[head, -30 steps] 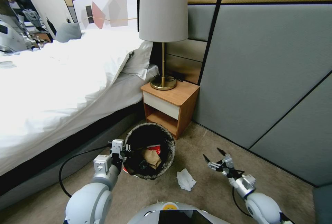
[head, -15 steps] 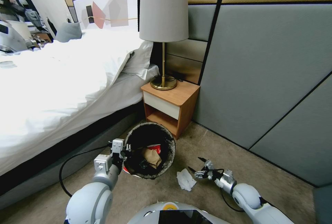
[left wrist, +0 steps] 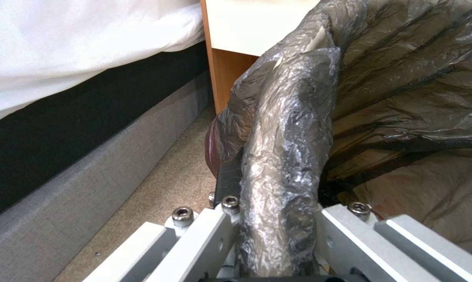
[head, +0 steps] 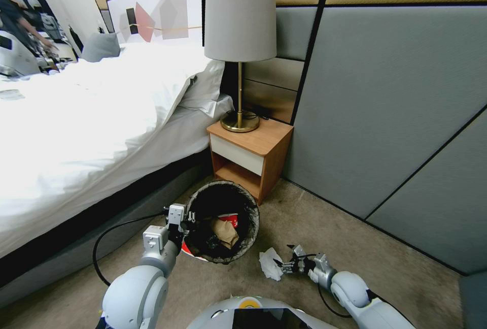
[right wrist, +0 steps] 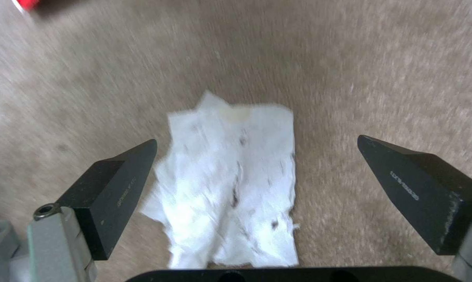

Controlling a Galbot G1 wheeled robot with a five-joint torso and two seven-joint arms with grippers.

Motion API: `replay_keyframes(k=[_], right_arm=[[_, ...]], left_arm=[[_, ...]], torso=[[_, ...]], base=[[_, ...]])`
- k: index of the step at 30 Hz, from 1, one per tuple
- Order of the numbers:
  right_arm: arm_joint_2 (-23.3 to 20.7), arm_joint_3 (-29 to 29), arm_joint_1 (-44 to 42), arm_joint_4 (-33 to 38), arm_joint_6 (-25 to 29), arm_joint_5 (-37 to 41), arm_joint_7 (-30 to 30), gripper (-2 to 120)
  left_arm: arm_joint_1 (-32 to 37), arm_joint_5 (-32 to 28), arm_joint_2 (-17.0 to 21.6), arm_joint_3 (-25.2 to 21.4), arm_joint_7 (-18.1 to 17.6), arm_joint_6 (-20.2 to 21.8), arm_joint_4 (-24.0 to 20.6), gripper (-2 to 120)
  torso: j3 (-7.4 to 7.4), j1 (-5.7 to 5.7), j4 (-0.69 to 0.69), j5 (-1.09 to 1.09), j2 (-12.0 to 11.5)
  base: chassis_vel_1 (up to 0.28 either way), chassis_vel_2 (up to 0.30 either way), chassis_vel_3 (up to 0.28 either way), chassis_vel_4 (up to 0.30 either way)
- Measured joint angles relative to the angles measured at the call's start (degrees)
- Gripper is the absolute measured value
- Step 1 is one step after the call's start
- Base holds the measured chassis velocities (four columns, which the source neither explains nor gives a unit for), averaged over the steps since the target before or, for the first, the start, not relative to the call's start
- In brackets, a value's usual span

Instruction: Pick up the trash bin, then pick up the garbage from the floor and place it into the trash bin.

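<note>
The trash bin (head: 255,223), lined with a black bag, is held up off the carpet beside the bed, in front of the nightstand. Inside it lie a crumpled brown paper bag (head: 223,231) and a red-and-white cup (head: 229,217). My left gripper (head: 183,220) is shut on the bin's near-left rim; the left wrist view shows the liner-covered rim (left wrist: 285,156) pinched in the left gripper (left wrist: 275,219). To the bin's right a white tissue (head: 269,264) lies on the floor, garbage outside the bin. My right gripper (head: 284,259) hovers open just beside it; in the right wrist view the tissue (right wrist: 236,176) sits between its spread fingers (right wrist: 116,184).
A wooden nightstand (head: 251,159) with a brass lamp (head: 239,39) stands just behind the bin. The bed (head: 76,116) runs along the left, and a grey padded wall (head: 385,105) closes the right. A black cable (head: 99,253) loops by my left arm.
My right gripper has dropped and swung left from mid-air down to the tissue. The left arm and bin have shifted slightly right.
</note>
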Motion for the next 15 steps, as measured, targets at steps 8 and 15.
replay_keyframes(k=[8, 15], right_arm=[[3.1, -1.6, 2.9, -5.6, 0.1, -3.3, 0.0, 100], [5.6, -2.4, 5.0, -8.7, 0.1, -4.3, 0.7, 100]], left_arm=[[-0.2, 0.0, -0.3, 0.3, 0.1, 0.0, 0.1, 1], [-0.3, 0.0, -0.3, 0.3, 0.1, 0.0, 0.2, 1]], torso=[[0.0, 0.0, 0.0, 0.01, 0.0], [0.0, 0.0, 0.0, 0.0, 0.0]], base=[[0.0, 0.0, 0.0, 0.0], [0.0, 0.0, 0.0, 0.0]])
